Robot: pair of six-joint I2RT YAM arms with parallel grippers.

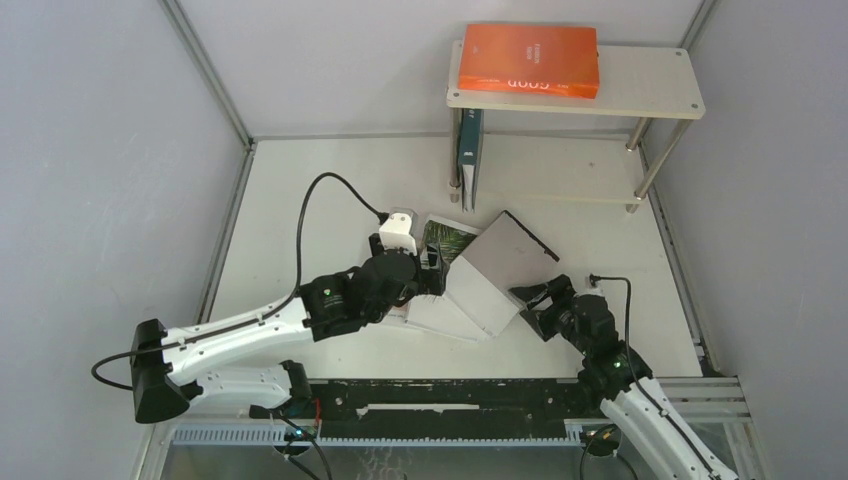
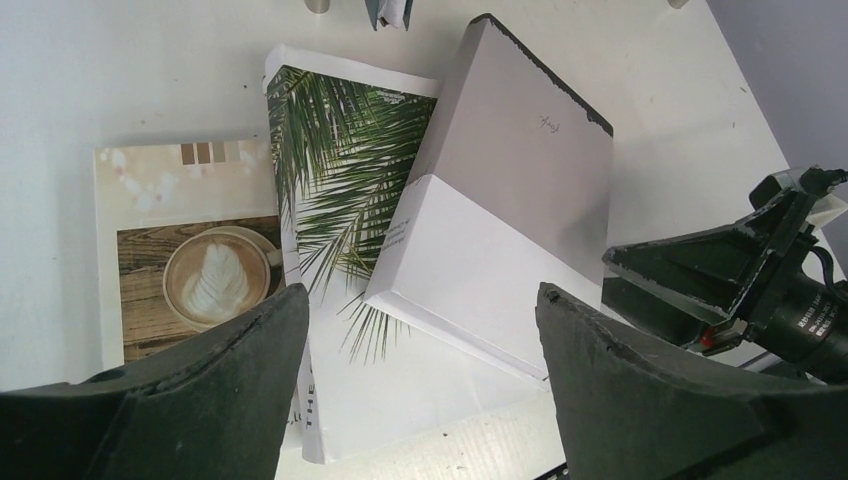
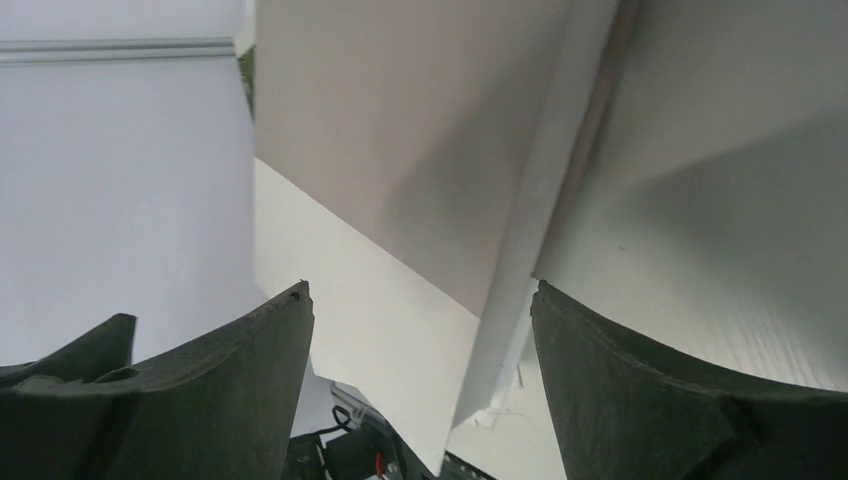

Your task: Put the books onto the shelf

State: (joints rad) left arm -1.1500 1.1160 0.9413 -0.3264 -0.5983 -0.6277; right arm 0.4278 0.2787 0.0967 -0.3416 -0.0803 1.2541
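Observation:
The shelf stands at the back right with the bright orange book flat on its top board. A dark teal book stands upright at the left end of the lower board. On the table, the plain grey-white book lies askew over the palm-leaf book. The coffee-cup book lies to their left. My left gripper hovers open above the palm-leaf book. My right gripper is open, and the grey-white book's near edge sits between its fingers, which stand clear of it.
Grey enclosure walls close in the table on the left, back and right. A black rail runs along the near edge by the arm bases. A black cable loops above the left arm. The shelf's metal legs stand at the right.

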